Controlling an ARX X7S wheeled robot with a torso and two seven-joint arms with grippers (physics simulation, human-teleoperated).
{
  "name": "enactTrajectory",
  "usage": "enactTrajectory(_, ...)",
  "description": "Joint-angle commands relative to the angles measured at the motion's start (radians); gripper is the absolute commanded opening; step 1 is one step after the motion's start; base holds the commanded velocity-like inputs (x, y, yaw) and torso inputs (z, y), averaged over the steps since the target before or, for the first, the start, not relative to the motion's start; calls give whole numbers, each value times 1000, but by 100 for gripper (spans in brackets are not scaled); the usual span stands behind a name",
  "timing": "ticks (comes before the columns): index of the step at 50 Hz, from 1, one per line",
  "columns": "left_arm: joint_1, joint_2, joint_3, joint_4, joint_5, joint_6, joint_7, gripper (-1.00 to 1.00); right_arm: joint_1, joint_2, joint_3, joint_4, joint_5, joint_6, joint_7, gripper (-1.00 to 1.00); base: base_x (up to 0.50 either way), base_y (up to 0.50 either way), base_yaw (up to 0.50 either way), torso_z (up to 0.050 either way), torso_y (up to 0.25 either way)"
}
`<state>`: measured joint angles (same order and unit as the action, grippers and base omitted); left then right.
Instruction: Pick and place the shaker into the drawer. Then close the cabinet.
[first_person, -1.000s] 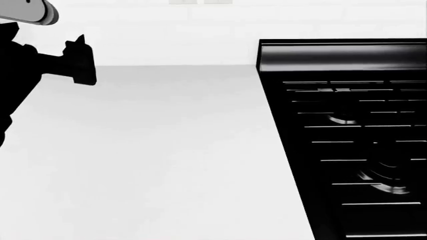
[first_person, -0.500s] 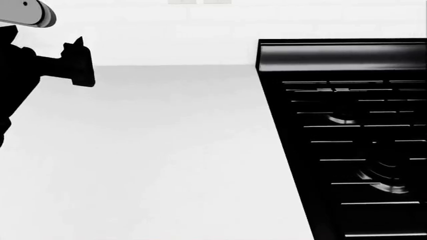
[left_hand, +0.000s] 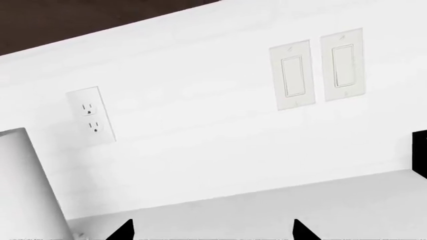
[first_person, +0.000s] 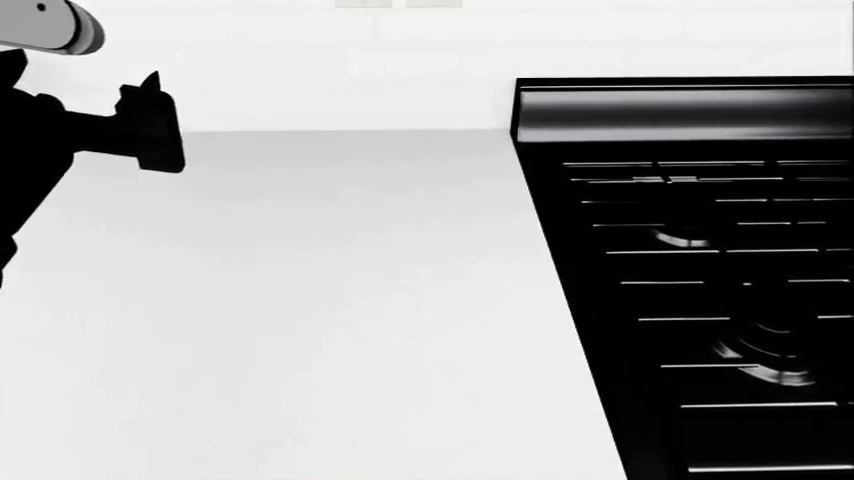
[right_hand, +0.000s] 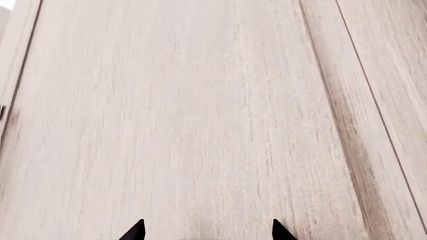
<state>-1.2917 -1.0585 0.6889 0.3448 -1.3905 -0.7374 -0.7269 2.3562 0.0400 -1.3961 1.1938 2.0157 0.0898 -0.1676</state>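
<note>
White counter (first_person: 334, 300), black stove (first_person: 707, 280) beside; left pincer (first_person: 150, 125) above

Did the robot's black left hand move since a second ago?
Yes. The left gripper slid slightly left, away from the black stove.

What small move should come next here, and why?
Probably turn the open left claw toward the plain white cylinder at the edge of its camera's picture: no speckled shaker shows on the white countertop or by the black glossy stove, so searching comes first.
</note>
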Motion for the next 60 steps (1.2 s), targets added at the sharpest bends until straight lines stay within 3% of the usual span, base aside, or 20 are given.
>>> enactTrajectory(1,6,-5,-2,-10,-27,-11,-24,100,-88,-40,-240,-46,100,279,47,100,0,0,0,0,0)
enactTrajectory(13,101,-54,-44,36,-28,117,35,100,-91,-40,-238,-49,93,276,38,100,0,0,0,0,-9)
enactTrajectory(60,117,-61,-58,44,-36,127,27,100,-1,-40,-165,-81,21,245,-6,100,0,0,0,0,-41)
